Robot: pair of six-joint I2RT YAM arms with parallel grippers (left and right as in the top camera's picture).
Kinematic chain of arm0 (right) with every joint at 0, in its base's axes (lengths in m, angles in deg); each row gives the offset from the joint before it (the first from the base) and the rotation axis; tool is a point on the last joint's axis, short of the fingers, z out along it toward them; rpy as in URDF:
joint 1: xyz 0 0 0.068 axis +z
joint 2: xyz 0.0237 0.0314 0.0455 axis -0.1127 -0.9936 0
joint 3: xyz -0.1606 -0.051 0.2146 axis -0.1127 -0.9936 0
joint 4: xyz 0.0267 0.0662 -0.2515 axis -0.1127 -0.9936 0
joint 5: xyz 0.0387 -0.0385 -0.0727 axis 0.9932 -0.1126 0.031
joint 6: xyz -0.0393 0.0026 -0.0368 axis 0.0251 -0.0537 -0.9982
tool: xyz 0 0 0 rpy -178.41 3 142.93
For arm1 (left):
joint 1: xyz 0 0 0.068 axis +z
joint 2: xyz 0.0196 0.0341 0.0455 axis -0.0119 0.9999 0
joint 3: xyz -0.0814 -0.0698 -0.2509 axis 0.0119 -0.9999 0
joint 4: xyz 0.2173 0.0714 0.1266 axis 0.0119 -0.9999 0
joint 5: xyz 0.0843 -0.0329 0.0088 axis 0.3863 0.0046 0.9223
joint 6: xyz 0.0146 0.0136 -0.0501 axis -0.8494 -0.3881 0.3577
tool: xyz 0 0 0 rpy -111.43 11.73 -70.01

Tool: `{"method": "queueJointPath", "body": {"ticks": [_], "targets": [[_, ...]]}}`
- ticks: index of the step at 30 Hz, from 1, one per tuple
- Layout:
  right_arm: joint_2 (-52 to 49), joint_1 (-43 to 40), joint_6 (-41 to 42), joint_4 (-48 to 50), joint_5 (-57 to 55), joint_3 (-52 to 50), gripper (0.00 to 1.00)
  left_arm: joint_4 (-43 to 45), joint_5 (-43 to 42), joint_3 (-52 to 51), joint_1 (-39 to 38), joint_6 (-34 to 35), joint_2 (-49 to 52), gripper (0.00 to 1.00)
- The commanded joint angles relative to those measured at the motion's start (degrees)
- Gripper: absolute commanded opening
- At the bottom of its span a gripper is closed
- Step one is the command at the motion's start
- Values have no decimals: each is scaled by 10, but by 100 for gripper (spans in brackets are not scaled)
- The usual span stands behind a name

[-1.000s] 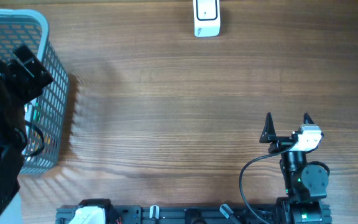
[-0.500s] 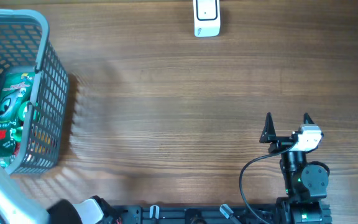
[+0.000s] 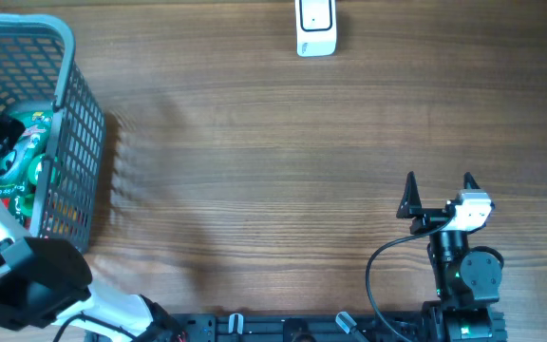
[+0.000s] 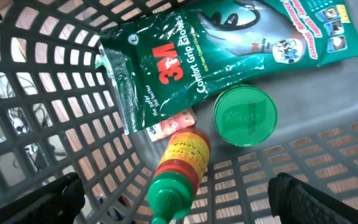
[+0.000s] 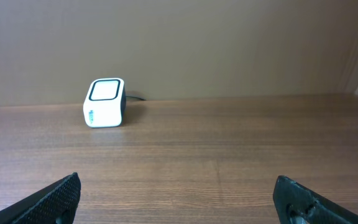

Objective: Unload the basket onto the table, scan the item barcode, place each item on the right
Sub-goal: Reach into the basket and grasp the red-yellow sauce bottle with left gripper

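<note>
A grey mesh basket [image 3: 74,142] stands at the table's left edge. In it lie a green 3M glove packet [image 4: 216,50], a round green-lidded jar [image 4: 245,116], a red and yellow sauce bottle [image 4: 182,158] with a green cap, and a small pink packet [image 4: 169,126]. My left gripper [image 4: 179,202] hangs open above the basket, fingers wide and holding nothing. The white barcode scanner [image 3: 315,27] sits at the table's far edge, also seen as the scanner [image 5: 104,102] ahead of my right gripper [image 5: 179,199], which is open and empty.
The basket's walls [image 4: 55,112] are below the left gripper. My left arm [image 3: 27,280] bends over the table's front left corner. The right arm [image 3: 459,256] rests at the front right, with bare wooden table [image 3: 273,171] between it and the scanner.
The left arm swept off the basket toward the front left, uncovering the items; a dark part of it is now over the basket's left side. The right arm has stayed still.
</note>
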State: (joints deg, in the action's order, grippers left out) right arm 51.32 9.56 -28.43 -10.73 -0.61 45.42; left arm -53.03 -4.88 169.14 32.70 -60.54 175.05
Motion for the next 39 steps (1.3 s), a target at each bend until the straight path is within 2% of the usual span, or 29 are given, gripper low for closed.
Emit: {"method": "queueJointPath", "body": {"ticks": [1, 10, 17, 26, 28, 29, 32, 39], "targets": [[0, 3, 9, 3, -9, 0, 100, 9, -4, -22, 3, 16, 12, 100], [0, 3, 8, 3, -9, 0, 100, 30, -52, -150, -1, 2, 12, 100], [0, 3, 9, 3, -9, 0, 99, 37, -62, -162, -8, -1, 11, 100], [0, 3, 8, 3, -9, 0, 100, 70, -64, -236, -7, 1, 11, 98], [0, 3, 8, 3, -9, 0, 100, 73, -64, -236, -7, 1, 11, 90], [0, 3, 8, 3, -9, 0, 100, 73, -64, -236, -7, 1, 11, 81], [0, 3, 8, 3, -9, 0, 100, 75, -64, -236, -7, 1, 11, 66], [0, 3, 8, 3, -9, 0, 100, 75, -64, -236, -5, 1, 11, 48]]}}
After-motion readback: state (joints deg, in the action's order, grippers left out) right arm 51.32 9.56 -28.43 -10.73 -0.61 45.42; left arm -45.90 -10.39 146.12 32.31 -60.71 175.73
